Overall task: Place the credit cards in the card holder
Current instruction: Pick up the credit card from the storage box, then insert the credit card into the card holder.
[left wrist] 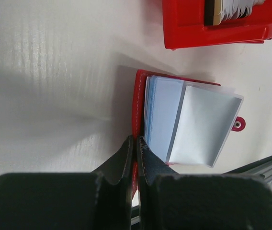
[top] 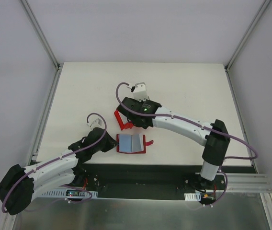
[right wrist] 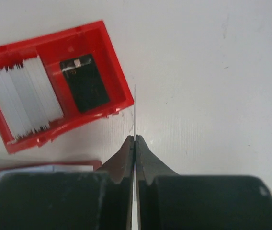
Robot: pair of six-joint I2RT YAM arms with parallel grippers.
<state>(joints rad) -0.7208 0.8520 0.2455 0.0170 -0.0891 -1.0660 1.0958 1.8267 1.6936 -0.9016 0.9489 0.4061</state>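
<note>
Nearest, the left claw (left wrist: 136, 143) is clenched on the red edge of the holder (left wrist: 138, 103). The holder lies opened on the surface (left wrist: 54, 72) just ahead of the arm bases, with its pale sleeves (left wrist: 203, 124) spread out. Just beyond it, the right claw (right wrist: 135, 140) is clenched on one card (right wrist: 135, 103), seen edge-on as a thin line poking out past the fingertips. Farther out, near the holder but apart from it, the bin (right wrist: 113, 62) is seen with more cards (right wrist: 26, 96) stacked on edge beside a black block (right wrist: 84, 84).

The step in hand is judged to be bringing the gripped card over to a sleeve.

Several failures can be expected from here:
- The card is pinched along a narrow strip only, so it could be pivoted or pushed back through the pads once its leading edge meets resistance.
- The sleeves look thin and floppy. A card brought in slightly tilted could be driven between two sleeves, or could buckle a sleeve mouth shut, instead of being seated inside.
- If the left pinch is light, the holder could be dragged or folded over by the push.
- The two claws would be crowded close together, so a collision is possible.
</note>
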